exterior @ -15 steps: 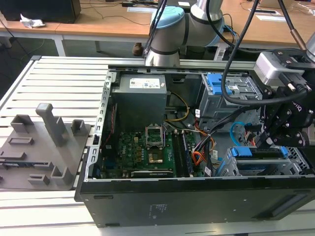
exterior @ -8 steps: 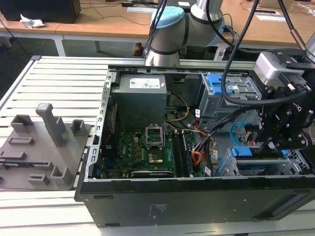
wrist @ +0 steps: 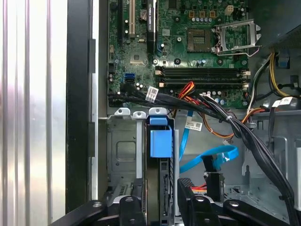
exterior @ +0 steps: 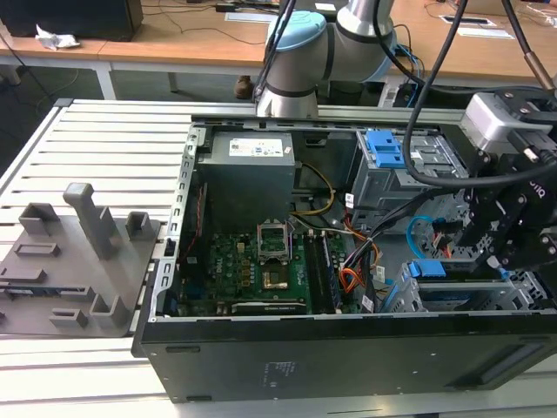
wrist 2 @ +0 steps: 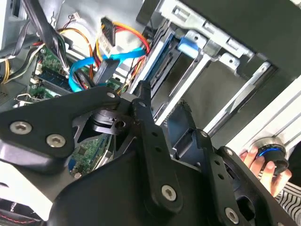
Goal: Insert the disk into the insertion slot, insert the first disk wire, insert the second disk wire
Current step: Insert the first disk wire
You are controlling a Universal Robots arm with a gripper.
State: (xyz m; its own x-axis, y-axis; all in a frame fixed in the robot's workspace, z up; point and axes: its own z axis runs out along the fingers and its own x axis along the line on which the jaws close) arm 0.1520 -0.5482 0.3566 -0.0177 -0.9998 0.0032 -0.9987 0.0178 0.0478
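First wrist view — gripper [wrist: 160, 207] at disk [wrist: 160, 146]

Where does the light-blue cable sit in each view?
Exterior view: the second disk wire loops beside the disk, at the exterior view's right.
Second wrist view: next to the orange wires.
First wrist view: curving beside the disk.
Shared landmark: the green motherboard.
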